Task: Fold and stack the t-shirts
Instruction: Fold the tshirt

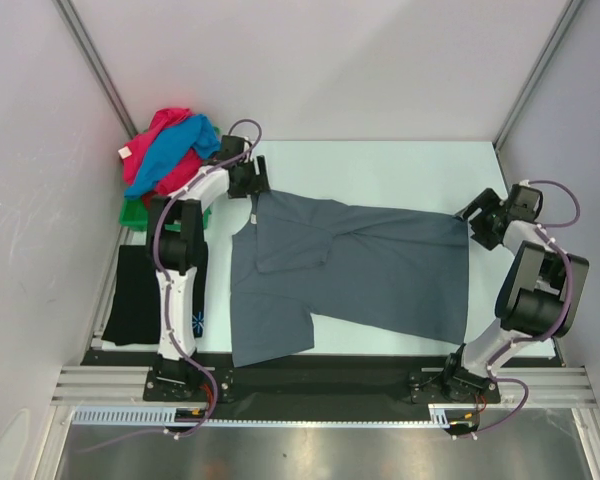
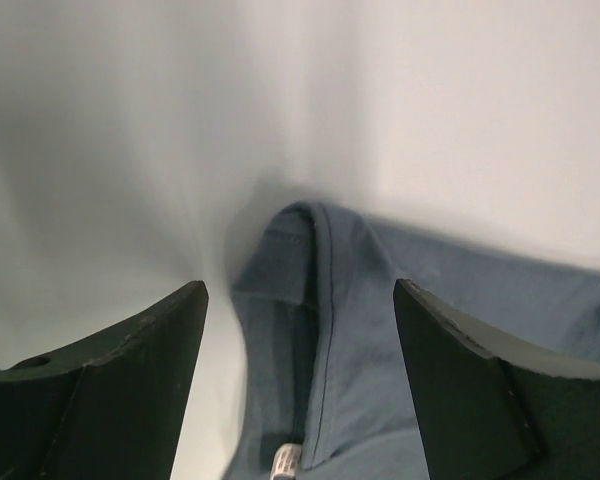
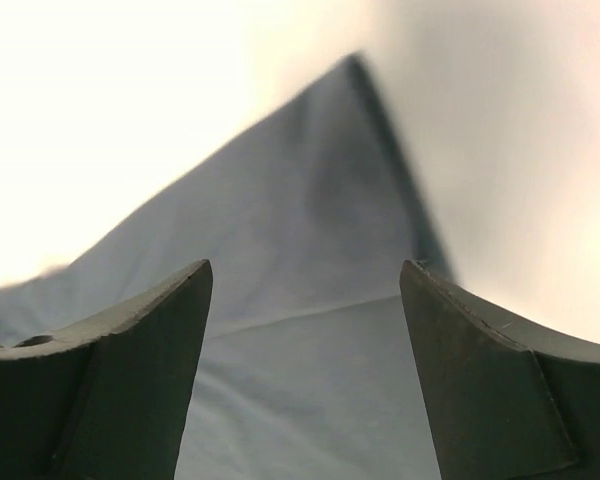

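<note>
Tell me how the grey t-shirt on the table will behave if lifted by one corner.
Probably floppy: the grey t-shirt lies flat with soft creases and a sleeve folded over, so it should sag. Likely light, judging by its thin hem.

the slate-grey t-shirt [image 1: 380, 275] is partly folded centrally. the black t-shirt [image 1: 132, 295] is laid folded at left, pink t-shirt [image 1: 163, 126] and blue t-shirt [image 1: 176, 150] heaped behind it.

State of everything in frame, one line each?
Grey shirt: partly folded, one sleeve looks turned in.
Black shirt: folded, lying at the left edge.
Pink shirt: bunched, in the far-left heap.
Blue shirt: bunched, in the same heap.
Left gripper: open, over the grey shirt's collar.
Right gripper: open, over the grey shirt's corner.
</note>
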You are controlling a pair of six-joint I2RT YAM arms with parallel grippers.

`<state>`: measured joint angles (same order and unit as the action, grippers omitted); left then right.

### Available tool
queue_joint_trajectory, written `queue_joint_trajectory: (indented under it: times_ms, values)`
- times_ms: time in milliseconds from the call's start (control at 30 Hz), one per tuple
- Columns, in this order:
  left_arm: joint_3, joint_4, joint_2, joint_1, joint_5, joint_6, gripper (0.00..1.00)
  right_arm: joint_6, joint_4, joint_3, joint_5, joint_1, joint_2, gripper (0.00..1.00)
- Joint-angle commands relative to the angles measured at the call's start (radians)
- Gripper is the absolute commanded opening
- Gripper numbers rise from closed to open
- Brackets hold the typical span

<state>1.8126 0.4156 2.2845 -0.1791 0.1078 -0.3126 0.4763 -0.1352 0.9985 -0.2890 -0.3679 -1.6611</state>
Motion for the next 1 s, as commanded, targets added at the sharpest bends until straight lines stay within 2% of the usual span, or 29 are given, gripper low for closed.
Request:
queue_joint_trajectory:
  times_ms: [0, 200, 233, 400, 433, 500, 633, 800, 833, 867, 967]
  values:
    - [0.111, 0.052, 0.05, -0.007, 0.047, 0.001, 0.8, -0.088, -0.029, 0.081, 0.025, -0.008, -0.058, 0.82]
    - [0.143, 0.052, 0.096, 0.01, 0.124, -0.037, 0.69, -0.157, -0.059, 0.204, 0.04, -0.016, -0.189, 0.82]
    - [0.148, 0.052, 0.099, 0.016, 0.127, -0.037, 0.62, -0.166, -0.066, 0.213, 0.039, -0.016, -0.198, 0.83]
    - [0.154, 0.037, 0.116, 0.038, 0.154, -0.059, 0.45, -0.171, -0.063, 0.255, 0.045, -0.016, -0.258, 0.78]
    - [0.157, 0.034, 0.119, 0.044, 0.161, -0.062, 0.38, -0.169, -0.07, 0.278, 0.045, -0.016, -0.269, 0.76]
    - [0.16, 0.029, 0.121, 0.046, 0.168, -0.068, 0.33, -0.162, -0.066, 0.293, 0.01, -0.016, -0.302, 0.7]
    - [0.163, 0.014, 0.112, 0.053, 0.153, -0.063, 0.19, -0.168, -0.069, 0.319, 0.019, -0.005, -0.342, 0.66]
    - [0.157, -0.015, 0.098, 0.067, 0.124, -0.071, 0.0, -0.14, -0.061, 0.351, 0.027, 0.001, -0.388, 0.4]
    - [0.157, -0.029, 0.095, 0.072, 0.115, -0.074, 0.0, -0.134, -0.05, 0.356, 0.042, 0.004, -0.396, 0.33]
    - [0.159, -0.035, 0.093, 0.072, 0.106, -0.08, 0.0, -0.128, -0.047, 0.365, 0.062, 0.007, -0.404, 0.19]
    - [0.163, -0.051, 0.09, 0.072, 0.079, -0.083, 0.0, -0.114, -0.055, 0.423, 0.097, 0.012, -0.443, 0.0]
